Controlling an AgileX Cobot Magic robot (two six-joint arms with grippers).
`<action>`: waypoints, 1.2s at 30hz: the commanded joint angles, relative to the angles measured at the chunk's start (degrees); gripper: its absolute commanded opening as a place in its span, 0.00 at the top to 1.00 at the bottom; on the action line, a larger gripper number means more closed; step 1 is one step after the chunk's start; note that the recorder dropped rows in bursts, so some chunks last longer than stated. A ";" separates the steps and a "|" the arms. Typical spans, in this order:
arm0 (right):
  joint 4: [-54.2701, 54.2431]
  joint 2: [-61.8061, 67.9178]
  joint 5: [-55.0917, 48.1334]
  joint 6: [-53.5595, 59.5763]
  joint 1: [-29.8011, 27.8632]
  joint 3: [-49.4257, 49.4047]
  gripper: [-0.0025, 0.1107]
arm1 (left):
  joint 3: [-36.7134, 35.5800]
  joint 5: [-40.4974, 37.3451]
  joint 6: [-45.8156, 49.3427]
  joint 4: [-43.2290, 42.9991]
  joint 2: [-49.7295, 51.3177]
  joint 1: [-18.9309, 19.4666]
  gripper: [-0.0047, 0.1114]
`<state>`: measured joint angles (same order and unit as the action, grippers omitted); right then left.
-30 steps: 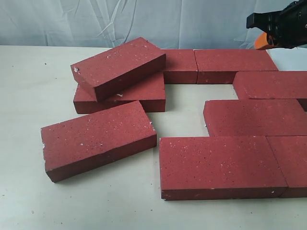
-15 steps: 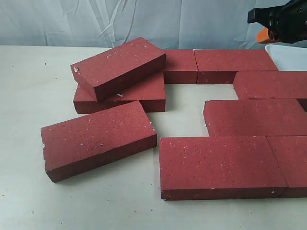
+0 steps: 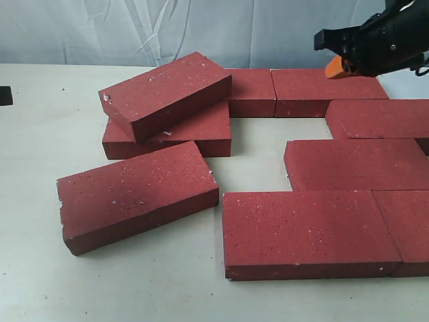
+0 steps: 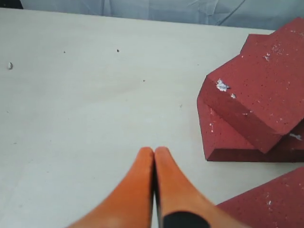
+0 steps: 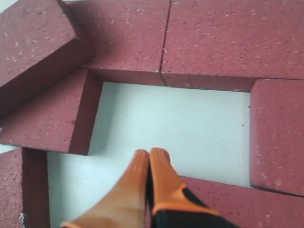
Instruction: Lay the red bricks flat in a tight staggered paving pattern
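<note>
Several red bricks lie on the pale table (image 3: 40, 134). One brick (image 3: 164, 94) rests tilted on top of another (image 3: 201, 134); both also show in the left wrist view, the tilted brick (image 4: 266, 90) uppermost. A loose brick (image 3: 134, 194) lies askew at the front left. The others lie flat: two in the back row (image 3: 328, 90), and more on the right (image 3: 355, 164) and at the front (image 3: 308, 231). My right gripper (image 3: 334, 67) is shut and empty, hovering over the back row; its tips (image 5: 151, 154) sit above a bare gap. My left gripper (image 4: 154, 152) is shut and empty over bare table.
A bare patch of table (image 3: 258, 151) lies enclosed by the stacked pair, the back row and the right-hand bricks. A wrinkled pale sheet (image 3: 201, 27) hangs behind the table. A small black part (image 3: 4, 96) pokes in at the left edge.
My right gripper has moved left and slightly down, from the top right corner to above the back row. A black part has appeared at the left edge. The bricks have not moved.
</note>
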<state>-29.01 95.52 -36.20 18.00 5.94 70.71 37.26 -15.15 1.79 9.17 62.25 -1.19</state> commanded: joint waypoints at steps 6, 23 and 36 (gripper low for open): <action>2.36 0.47 0.48 0.47 8.03 2.60 0.99 | 8.09 -7.32 -0.37 2.67 12.29 -0.05 0.96; 8.20 13.21 2.14 -2.43 17.34 9.25 0.99 | 11.91 -8.36 -0.37 14.93 22.38 -0.05 0.96; 12.11 24.85 -6.74 -7.81 18.22 23.51 0.99 | 12.92 -9.27 6.20 19.09 20.15 -0.05 0.96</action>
<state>-18.46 118.79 -39.59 11.48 24.18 90.03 48.92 -23.69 5.11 28.08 84.20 -1.19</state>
